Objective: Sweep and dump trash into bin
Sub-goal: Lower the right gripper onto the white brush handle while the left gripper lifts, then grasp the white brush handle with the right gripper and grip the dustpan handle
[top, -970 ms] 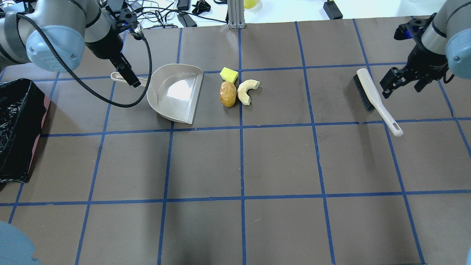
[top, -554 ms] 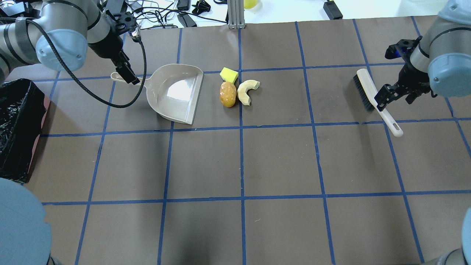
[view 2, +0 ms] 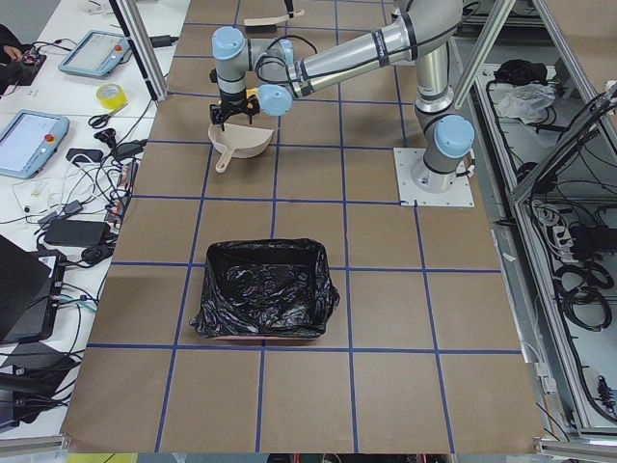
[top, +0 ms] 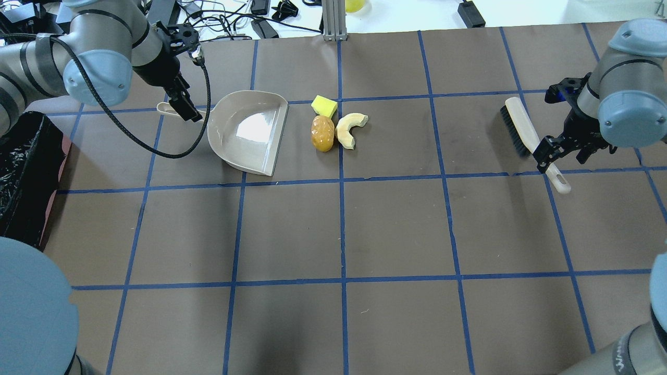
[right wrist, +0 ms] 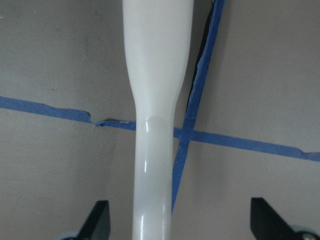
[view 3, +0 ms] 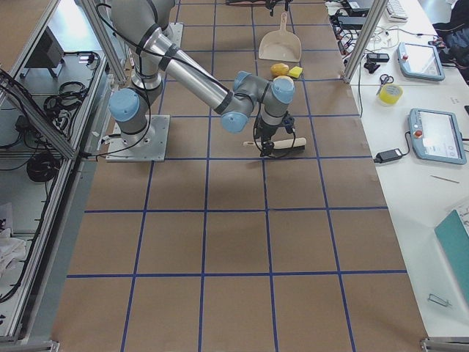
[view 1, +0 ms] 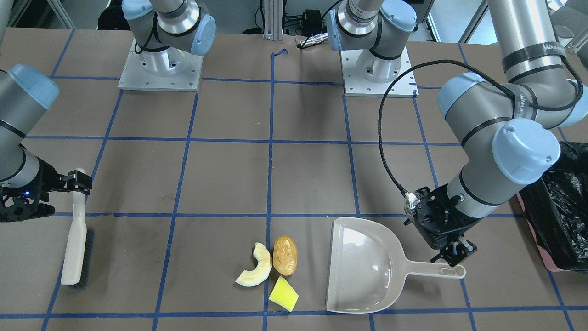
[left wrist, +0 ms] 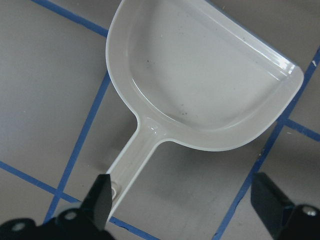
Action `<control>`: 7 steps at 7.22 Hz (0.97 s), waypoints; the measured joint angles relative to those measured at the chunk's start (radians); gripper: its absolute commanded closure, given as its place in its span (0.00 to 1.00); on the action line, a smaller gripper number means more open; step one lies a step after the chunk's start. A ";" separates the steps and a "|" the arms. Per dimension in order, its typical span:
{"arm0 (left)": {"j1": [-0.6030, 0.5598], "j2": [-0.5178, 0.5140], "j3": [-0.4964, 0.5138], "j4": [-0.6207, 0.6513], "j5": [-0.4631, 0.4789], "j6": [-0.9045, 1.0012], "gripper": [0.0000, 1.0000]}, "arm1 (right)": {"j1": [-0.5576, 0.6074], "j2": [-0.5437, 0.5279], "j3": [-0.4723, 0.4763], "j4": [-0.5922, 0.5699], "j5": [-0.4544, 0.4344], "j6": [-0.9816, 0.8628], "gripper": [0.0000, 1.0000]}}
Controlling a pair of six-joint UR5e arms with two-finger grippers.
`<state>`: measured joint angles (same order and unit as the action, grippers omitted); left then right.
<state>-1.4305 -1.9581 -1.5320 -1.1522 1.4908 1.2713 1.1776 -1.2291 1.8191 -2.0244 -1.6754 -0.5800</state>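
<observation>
The trash lies together on the table: a pale crescent slice (top: 350, 129), a golden-brown potato-like lump (top: 322, 133) and a yellow sponge wedge (top: 324, 106). A beige dustpan (top: 250, 130) lies just left of them, its open edge facing them. My left gripper (top: 185, 109) is open and hangs over the dustpan's handle (left wrist: 132, 160). A white brush (top: 523, 130) lies at the right. My right gripper (top: 557, 156) is open, with its fingers either side of the brush handle (right wrist: 155, 125). The bin (top: 21, 172), lined with a black bag, stands at the far left.
Blue tape lines grid the brown table. Cables and a metal post (top: 333, 21) sit beyond the table's far edge. The arm bases (view 1: 158, 64) stand at the robot's side of the table.
My right gripper has moved mainly down, from beside the brush to over its handle. My left arm has shifted, while its gripper stays over the dustpan handle.
</observation>
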 measured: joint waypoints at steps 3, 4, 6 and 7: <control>-0.008 0.055 0.002 -0.028 0.094 -0.063 0.00 | -0.001 0.000 0.006 -0.002 0.015 0.007 0.25; -0.005 0.068 0.004 -0.025 0.143 -0.075 0.02 | -0.001 0.000 0.006 -0.002 0.017 0.009 0.34; 0.002 0.063 0.012 0.003 0.147 -0.058 0.06 | 0.002 -0.001 0.006 -0.002 0.018 0.009 0.35; 0.014 0.052 0.009 0.008 0.114 0.008 0.06 | 0.003 0.000 0.007 0.000 0.019 0.009 0.46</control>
<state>-1.4161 -1.9061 -1.5229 -1.1443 1.6044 1.2790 1.1808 -1.2293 1.8259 -2.0247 -1.6568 -0.5710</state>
